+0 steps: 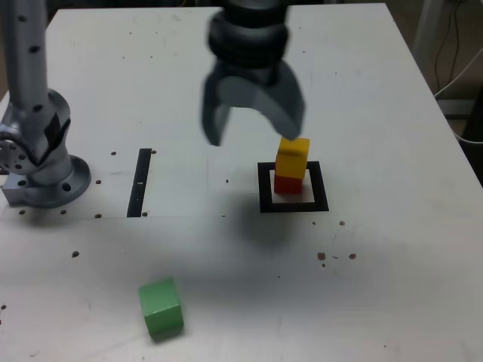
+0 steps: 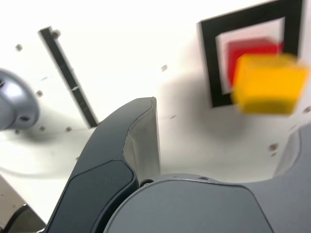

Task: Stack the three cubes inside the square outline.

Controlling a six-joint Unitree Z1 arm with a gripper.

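Two of three stacked: yellow cube (image 1: 292, 157) atop red cube (image 1: 287, 185) inside square outline (image 1: 320, 186); green cube (image 1: 161, 308) still to add, outside on table (image 1: 392, 256); gripper (image 1: 253, 141) spread, empty.

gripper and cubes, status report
gripper open, empty; yellow cube stacked on red cube inside square outline; green cube outside it, nothing seen blocking it

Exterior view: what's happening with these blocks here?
The arm's gripper hangs open above the table, holding nothing. Below it, the yellow cube sits on the red cube inside the black square outline. The green cube lies apart, outside the outline, not yet stacked.
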